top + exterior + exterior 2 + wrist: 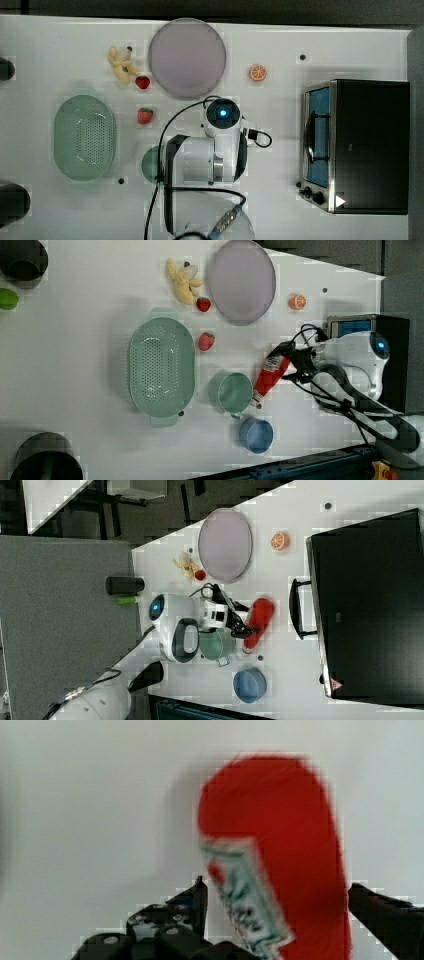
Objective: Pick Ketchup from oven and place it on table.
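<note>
Ketchup bottle (280,870) lies on the white counter (75,365) beside the green cup (234,392), between the spread, released pincer (277,905) fingers; likely light, smooth plastic, best gripped mid-body.

The ketchup (270,375) lies on the white table (80,370) at centre right of the left view, cap end toward the lower edge, just beside a green cup (234,392). The gripper (291,361) sits at the bottle's upper end. A green colander (161,367) rests left of centre; the oven (397,330) stands far right.
</note>
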Tool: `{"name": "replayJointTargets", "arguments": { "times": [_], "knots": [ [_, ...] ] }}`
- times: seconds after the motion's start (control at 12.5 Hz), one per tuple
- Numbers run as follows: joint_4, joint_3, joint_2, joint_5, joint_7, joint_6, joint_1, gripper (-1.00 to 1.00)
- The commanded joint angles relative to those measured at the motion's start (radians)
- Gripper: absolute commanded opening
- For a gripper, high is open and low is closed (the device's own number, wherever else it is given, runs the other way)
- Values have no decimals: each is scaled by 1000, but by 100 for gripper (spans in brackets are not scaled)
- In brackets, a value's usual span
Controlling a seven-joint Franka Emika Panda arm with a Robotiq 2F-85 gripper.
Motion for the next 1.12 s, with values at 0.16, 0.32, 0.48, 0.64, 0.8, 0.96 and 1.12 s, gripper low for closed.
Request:
{"name": "replayJointTargets", "arguments": {
  "times": [0.16, 0.32, 0.48, 0.64, 0.8, 0.96, 1.12],
  "knots": [
    [76, 3, -204, 19, 33, -69, 7, 100],
    [134, 3, -320, 19, 33, -218, 7, 100],
    [237, 5, -423, 19, 33, -404, 7, 100],
    [352, 7, -492, 17, 33, -583, 7, 100],
    [458, 5, -523, 16, 33, -760, 7, 100],
    [542, 4, -528, 14, 33, -920, 6, 100],
    [577, 0, -529, 13, 33, -989, 5, 100]
  ]
}}
